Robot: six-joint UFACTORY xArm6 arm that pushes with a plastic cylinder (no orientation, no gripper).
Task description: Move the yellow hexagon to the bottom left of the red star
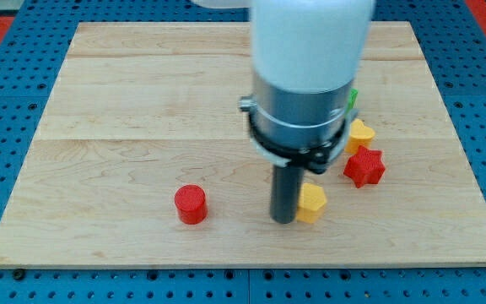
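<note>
My tip (283,219) rests on the table (142,127) in the lower middle of the view, at the end of a straight dark rod (285,190) that hangs from a grey and white arm housing (306,76). There is no gripper on this arm, so nothing is opened, closed or held; the rod only pushes.

Right beside my tip, on the view's right, sits the yellow hexagon (311,202). It looks to be touching the rod's side, or very nearly so; the exact contact cannot be made out.

Up and to the view's right of the hexagon lies the red star (364,166), apart from it with a strip of bare wood between them. So the hexagon sits to the lower left of the star in the view.

Just above the star, close to it, is a second yellow block (359,135), partly hidden behind the arm housing, so its shape cannot be told. Above that, a sliver of a green block (353,96) peeks out from behind the housing; its shape is hidden too.

Well off to the view's left of my tip stands a red cylinder (191,203), alone on the wood.

The table is a pale wooden board lying on a blue perforated base (7,283).
</note>
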